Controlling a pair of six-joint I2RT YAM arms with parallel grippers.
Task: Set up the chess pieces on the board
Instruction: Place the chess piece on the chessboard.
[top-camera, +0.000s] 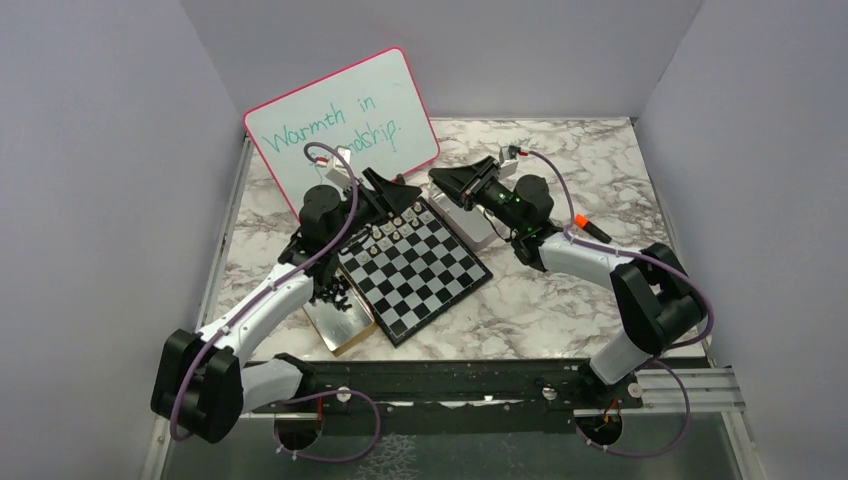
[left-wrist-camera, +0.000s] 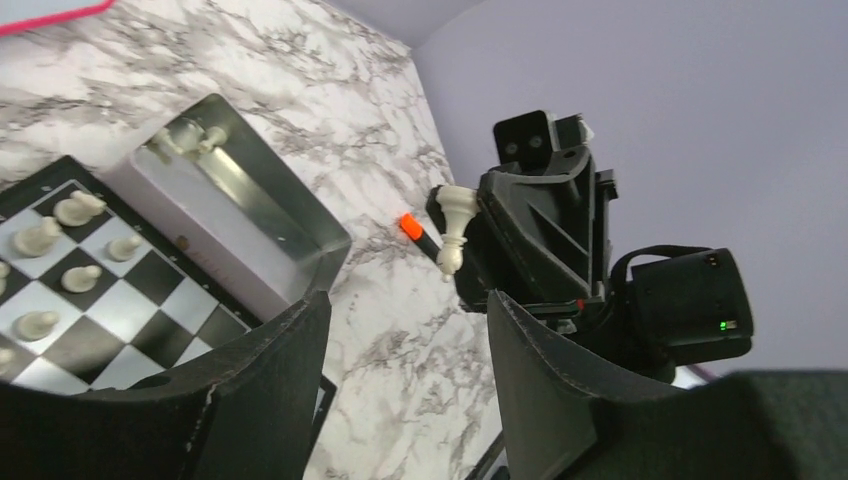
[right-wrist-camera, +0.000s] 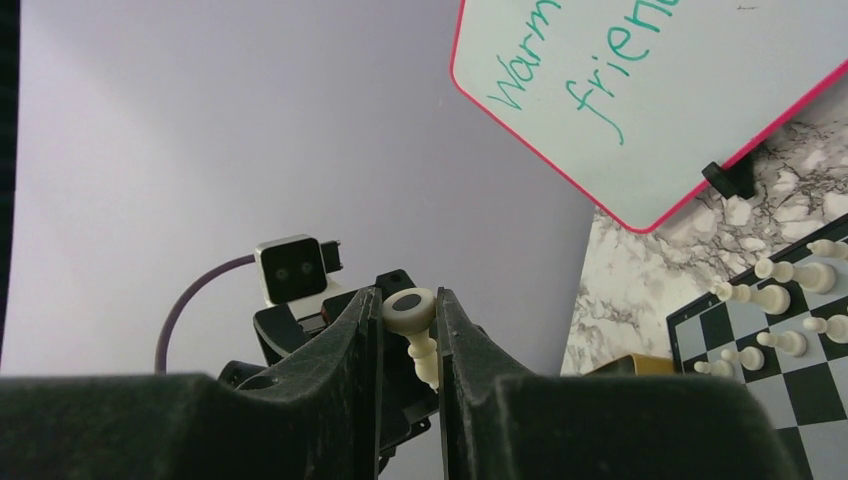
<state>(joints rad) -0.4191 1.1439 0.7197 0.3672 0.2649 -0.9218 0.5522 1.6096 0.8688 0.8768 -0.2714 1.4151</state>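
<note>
The board (top-camera: 425, 275) lies in the middle of the table, with cream-white chess pieces (top-camera: 393, 227) along its far edge. Above that far corner my two grippers face each other, tip to tip. My right gripper (right-wrist-camera: 408, 300) is shut on the base of a cream-white chess piece (right-wrist-camera: 412, 318), which lies sideways between its fingers. The same piece (left-wrist-camera: 454, 228) shows in the left wrist view, just beyond my left gripper (left-wrist-camera: 408, 300), which is open and empty. A heap of black pieces (top-camera: 335, 292) lies on a gold tin (top-camera: 345, 322) left of the board.
A pink-rimmed whiteboard (top-camera: 345, 125) leans against the back wall. Right of the board stands a silver tin (left-wrist-camera: 250, 205) holding a few white pieces (left-wrist-camera: 185, 135). An orange-capped marker (top-camera: 592, 228) lies on the marble top behind the right arm. Grey walls close three sides.
</note>
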